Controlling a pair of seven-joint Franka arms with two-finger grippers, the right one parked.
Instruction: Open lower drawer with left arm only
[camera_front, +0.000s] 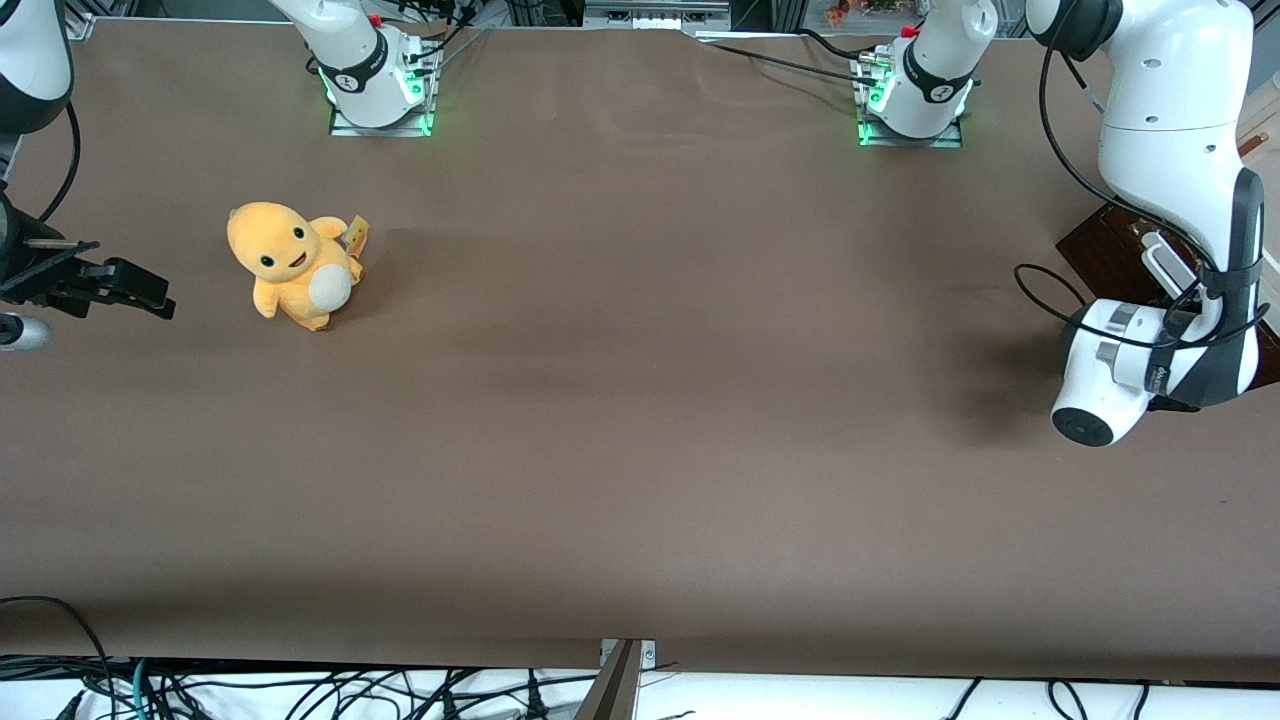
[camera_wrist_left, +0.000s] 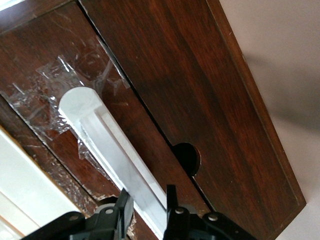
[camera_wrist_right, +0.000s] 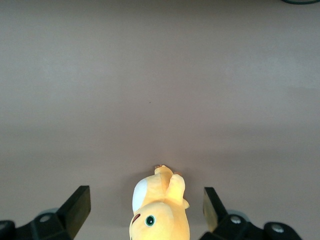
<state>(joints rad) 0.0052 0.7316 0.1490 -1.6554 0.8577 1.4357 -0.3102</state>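
Note:
My left arm (camera_front: 1180, 150) bends down over the small dark brown cabinet (camera_front: 1100, 250) at the working arm's end of the table and hides its own gripper in the front view. In the left wrist view the gripper (camera_wrist_left: 147, 202) has one black finger on each side of the long white bar handle (camera_wrist_left: 100, 130) and is shut on it. The handle sits on the lower drawer's glossy dark brown front (camera_wrist_left: 55, 45), which has clear tape around the handle's end. The front looks flush with the panel beside it.
A dark wood panel with a round hole (camera_wrist_left: 210, 100) lies beside the drawer front. An orange plush toy (camera_front: 295, 265) sits on the brown table toward the parked arm's end, also in the right wrist view (camera_wrist_right: 160, 210). Cables hang along the table's near edge.

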